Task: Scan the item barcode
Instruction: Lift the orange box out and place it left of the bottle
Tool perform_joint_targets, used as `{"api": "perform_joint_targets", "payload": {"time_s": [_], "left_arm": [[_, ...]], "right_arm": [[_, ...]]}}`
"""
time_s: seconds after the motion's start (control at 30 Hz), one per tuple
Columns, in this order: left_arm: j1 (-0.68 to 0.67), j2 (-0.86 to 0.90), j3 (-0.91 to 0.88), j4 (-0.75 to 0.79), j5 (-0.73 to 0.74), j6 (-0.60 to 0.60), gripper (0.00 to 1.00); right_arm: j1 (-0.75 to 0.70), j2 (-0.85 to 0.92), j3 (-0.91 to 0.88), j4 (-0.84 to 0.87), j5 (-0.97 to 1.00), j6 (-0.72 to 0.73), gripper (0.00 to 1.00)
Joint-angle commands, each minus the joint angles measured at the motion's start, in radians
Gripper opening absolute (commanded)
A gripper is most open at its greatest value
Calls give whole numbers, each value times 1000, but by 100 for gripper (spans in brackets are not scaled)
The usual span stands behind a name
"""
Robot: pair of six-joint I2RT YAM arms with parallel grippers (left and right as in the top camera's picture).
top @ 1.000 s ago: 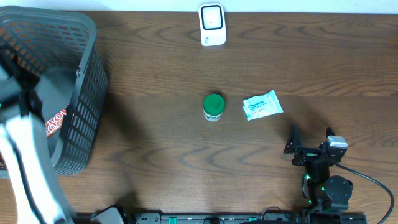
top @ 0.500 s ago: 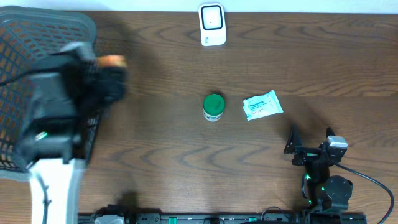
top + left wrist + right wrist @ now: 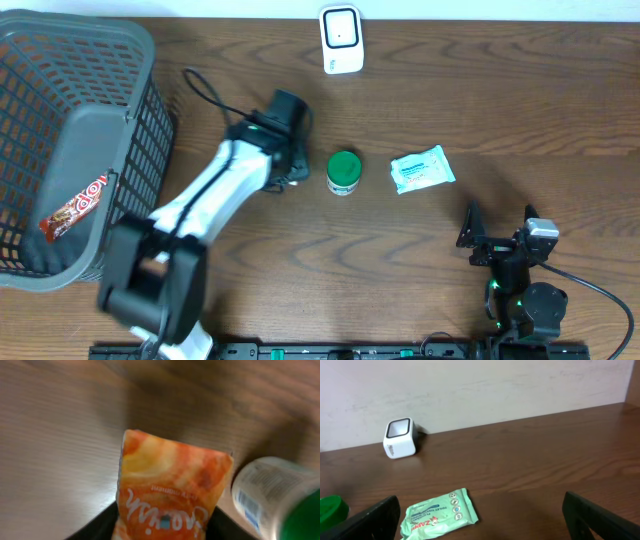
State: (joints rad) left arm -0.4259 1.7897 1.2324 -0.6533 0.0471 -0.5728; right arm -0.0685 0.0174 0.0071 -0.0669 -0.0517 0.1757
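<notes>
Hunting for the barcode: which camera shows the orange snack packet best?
Left wrist: the orange snack packet fills mid-frame, lettering visible. Overhead, the left arm hides it; right wrist misses it entirely.

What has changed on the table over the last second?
The left gripper came down from above the basket and swung right to the middle of the table, beside the green-lidded jar, with an orange snack packet held in its jaws. Unchanged: the right gripper is parked and open; the jar, wipes pack and scanner have not moved, and a red snack bar is still in the basket.
</notes>
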Motion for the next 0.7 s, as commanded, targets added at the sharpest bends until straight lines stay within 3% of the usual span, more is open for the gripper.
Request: {"api": "perform_joint_targets", "payload": {"time_s": [0.0,0.07,0.27,0.57,0.67], "left_arm": [[-56,74,-5,28,-30,-69,73],[-58,68,-2,29,-34,-68,92],[23,-77,61,-11,-34,5,100],[300,-477,119,-37,-35,135,98],[392,-553,119,-73,-96,157,98]], "right_arm": [[7,-4,-2,-4,2,10,99],[7,-4,-2,-4,2,10,99],[7,-4,-2,-4,1,10,99],[7,-4,-2,-4,2,10,99],[7,-4,-2,-4,1,10,99]]}}
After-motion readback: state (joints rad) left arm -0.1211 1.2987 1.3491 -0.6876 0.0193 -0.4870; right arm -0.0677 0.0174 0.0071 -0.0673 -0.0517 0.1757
